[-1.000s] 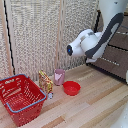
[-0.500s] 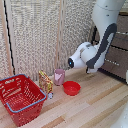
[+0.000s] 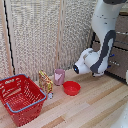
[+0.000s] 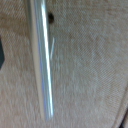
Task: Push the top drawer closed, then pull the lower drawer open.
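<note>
**Cabinet Station: Arm Positioned Ahead of Drawers**

Woven beige screen panels (image 3: 45, 35) back a light wooden floor (image 3: 85, 107). At the exterior view's right edge stands the dark brown cabinet; the top drawer (image 3: 123, 24) and the lower drawer (image 3: 120, 62) are mostly hidden by the white arm (image 3: 102, 37), so their positions cannot be judged. The gripper is open. The wrist view is blurred, showing only a silver handle (image 4: 42, 60) against the brown drawer front. Farther out on the floor sit a red bowl (image 3: 71, 88), a pink cup (image 3: 59, 76), a yellow patterned packet (image 3: 46, 82) and a red basket (image 3: 20, 97).
</note>
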